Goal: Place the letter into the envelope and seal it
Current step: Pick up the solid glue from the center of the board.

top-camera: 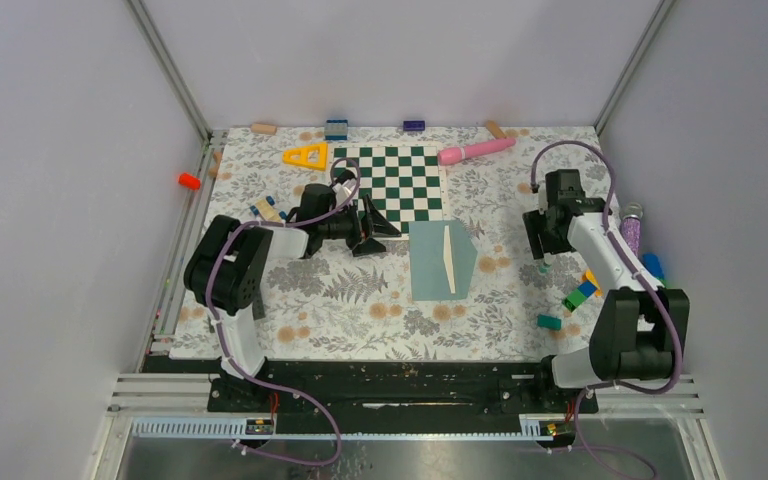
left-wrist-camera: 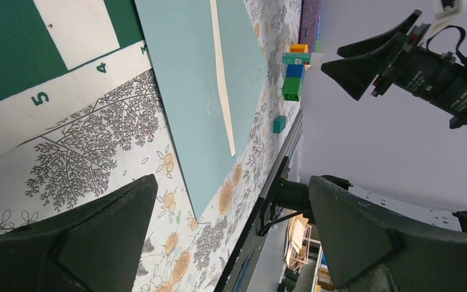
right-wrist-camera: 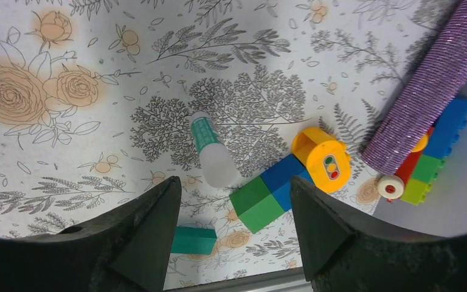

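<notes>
**A:** Which step is this, do you reckon?

**B:** Sealing, I'd judge. The envelope (top-camera: 430, 262) lies flat on the table (top-camera: 360, 330), between the two arms and touching the near edge of the chessboard (top-camera: 390, 180). Its triangular flap is spread open toward the right arm.

**A:** And the letter?

**B:** No loose sheet shows. A thin cream strip (top-camera: 449, 258) runs along the fold where the flap meets the body. It may be the letter's edge at the mouth, or a gummed band; I can't tell from here.

**A:** The tools?

**B:** The left tool (top-camera: 372, 233) is spread wide and holds nothing, just beside the envelope's left edge. The right tool (right-wrist-camera: 234, 185) also has its fingers parted and is empty. It hangs over a small glue stick (right-wrist-camera: 213, 155) standing upright, well apart from the envelope.

**A:** How to do it well?

**B:** Take the glue stick across its barrel, square to its length, so it doesn't tip. Keep clear of the bricks (right-wrist-camera: 267, 191) close by. The left tool could pin the envelope's body while the flap is worked, since thin paper will likely skate on that printed cloth.

**A:** How does the envelope look?

**B:** Muted teal, smooth and uncreased, lying fully flat.
</notes>
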Motion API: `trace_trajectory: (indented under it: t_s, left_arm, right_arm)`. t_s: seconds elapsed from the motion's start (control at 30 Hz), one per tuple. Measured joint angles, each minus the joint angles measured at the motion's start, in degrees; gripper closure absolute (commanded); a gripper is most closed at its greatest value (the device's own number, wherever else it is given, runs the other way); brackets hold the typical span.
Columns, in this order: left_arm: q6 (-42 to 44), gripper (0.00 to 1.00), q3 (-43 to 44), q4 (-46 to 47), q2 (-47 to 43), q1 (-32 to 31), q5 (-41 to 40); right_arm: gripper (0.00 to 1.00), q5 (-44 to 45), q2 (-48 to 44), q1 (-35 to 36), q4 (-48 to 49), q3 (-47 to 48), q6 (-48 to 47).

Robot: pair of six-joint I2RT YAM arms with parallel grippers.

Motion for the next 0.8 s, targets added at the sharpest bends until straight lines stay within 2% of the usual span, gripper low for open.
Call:
trace_trajectory:
  t_s: [0.33, 0.5, 0.67, 0.8]
  left_arm:
    - [0.13, 0.01, 0.0, -0.13, -0.15, 0.0, 0.0]
    - [0.13, 0.01, 0.0, -0.15, -0.15, 0.0, -0.02]
    - [0.13, 0.01, 0.0, -0.15, -0.15, -0.04, -0.02]
    - [0.13, 0.01, 0.0, -0.15, -0.15, -0.07, -0.02]
  right_arm:
    - [0.44, -3.65, 8.94, -2.08, -0.13, -0.35, -0.52]
    - [0.64, -5.14, 11.21, -2.12, -0.13, -0.37, -0.76]
    - [0.9, -6.29, 11.82, -2.12, -0.17, -0.37, -0.85]
    - [0.94, -7.32, 11.82, -2.12, -0.5, -0.31, -0.9]
